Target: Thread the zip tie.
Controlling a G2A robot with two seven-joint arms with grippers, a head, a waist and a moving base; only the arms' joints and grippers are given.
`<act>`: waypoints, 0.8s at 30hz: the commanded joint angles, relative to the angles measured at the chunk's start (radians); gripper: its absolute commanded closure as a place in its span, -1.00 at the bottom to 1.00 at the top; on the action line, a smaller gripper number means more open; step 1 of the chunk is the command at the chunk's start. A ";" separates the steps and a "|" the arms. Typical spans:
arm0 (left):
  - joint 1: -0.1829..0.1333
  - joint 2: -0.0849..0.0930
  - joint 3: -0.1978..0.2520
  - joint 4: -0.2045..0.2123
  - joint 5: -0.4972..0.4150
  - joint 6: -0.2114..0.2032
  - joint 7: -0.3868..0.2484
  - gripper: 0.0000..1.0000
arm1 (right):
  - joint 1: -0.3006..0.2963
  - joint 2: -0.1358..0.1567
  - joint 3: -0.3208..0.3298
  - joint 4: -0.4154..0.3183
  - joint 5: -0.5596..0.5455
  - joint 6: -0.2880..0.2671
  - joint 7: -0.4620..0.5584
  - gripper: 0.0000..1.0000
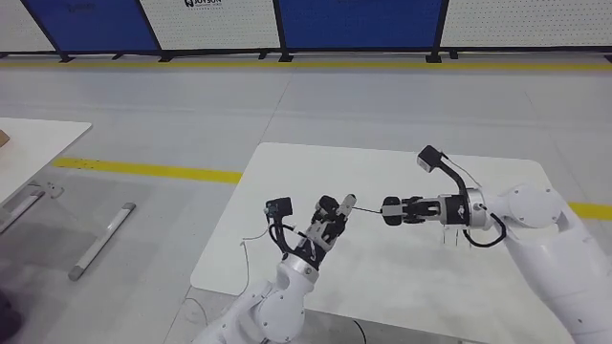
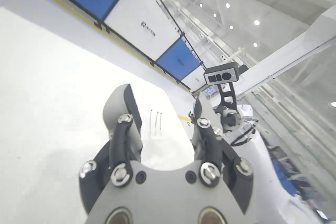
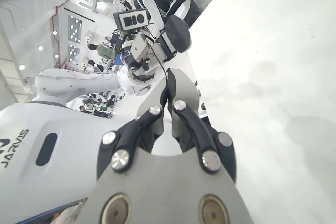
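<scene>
While the right gripper [image 1: 390,211] pinches a black zip tie [image 1: 368,210] pointing toward nine o'clock above the table [image 1: 382,167], the left gripper [image 1: 338,205] sits open just beside its tip; threading looks undone.

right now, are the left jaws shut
No, the left jaws stand wide apart, with the table showing between them.

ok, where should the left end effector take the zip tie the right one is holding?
Take the free stretch of the zip tie sticking out of the shut right end effector. It runs roughly level toward the open left end effector, so probably come from that side, along the strap, and close across its thin width.
</scene>
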 commanded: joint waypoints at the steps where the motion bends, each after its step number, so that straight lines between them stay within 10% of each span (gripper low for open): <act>1: 0.000 0.000 0.002 0.003 0.032 -0.001 0.020 -1.00 | 0.000 0.000 0.003 0.007 0.007 0.027 -0.004 1.00; 6: 0.000 0.000 0.002 0.003 0.032 -0.001 0.020 -1.00 | 0.000 0.000 0.003 0.007 0.007 0.027 -0.004 1.00; 12: -0.044 -0.001 0.034 0.098 0.623 0.198 0.273 -1.00 | -0.008 0.005 0.005 -0.001 -0.034 0.123 -0.037 1.00; 17: -0.070 -0.005 -0.016 0.207 1.070 0.214 0.392 -1.00 | -0.001 0.014 0.003 -0.027 -0.123 0.255 -0.044 1.00; 19: -0.103 0.000 -0.029 0.276 1.070 0.214 0.492 -1.00 | 0.002 0.016 -0.003 -0.044 -0.146 0.288 -0.041 1.00; 24: -0.103 0.000 -0.029 0.276 1.070 0.214 0.492 -1.00 | 0.002 0.016 -0.003 -0.044 -0.146 0.288 -0.041 1.00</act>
